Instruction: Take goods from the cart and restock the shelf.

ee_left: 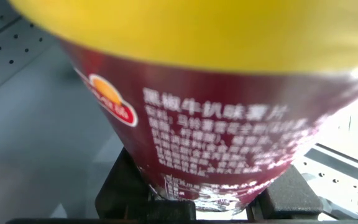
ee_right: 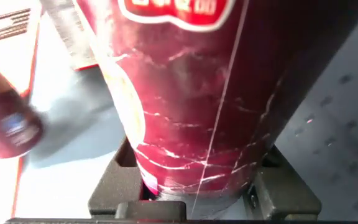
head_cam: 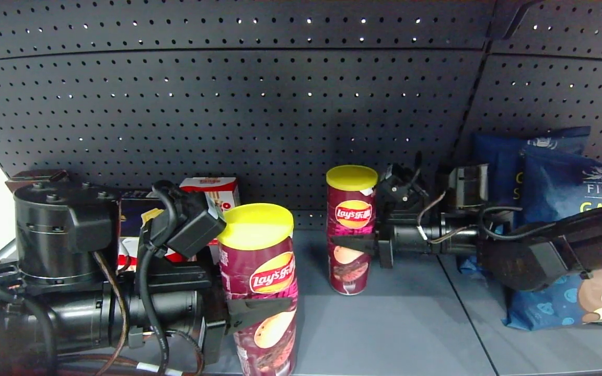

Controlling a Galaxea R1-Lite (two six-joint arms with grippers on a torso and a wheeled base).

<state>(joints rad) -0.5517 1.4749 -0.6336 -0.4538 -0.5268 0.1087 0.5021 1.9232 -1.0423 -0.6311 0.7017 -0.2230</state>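
1. Currently my left pincer (head_cam: 260, 307) is clenched on the near chips can (head_cam: 262, 250), upright at the 7 o'clock edge of the shelf (head_cam: 411, 329).
2. My right pincer (head_cam: 352, 242) grasps the second can (head_cam: 351, 206), which stands mid-shelf.
3. I'd release the right first and back out toward 3 o'clock, staying clear of the blue bags (head_cam: 557, 177).
4. Then I'd slide the near can toward 12 o'clock, keeping it vertical.

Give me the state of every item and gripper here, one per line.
left gripper: shut on near chip can
near chip can: upright, lidded
right gripper: shut on far chip can
far chip can: upright, lidded, base on shelf
blue bags: standing against back panel
red-and-white box: closed, upright
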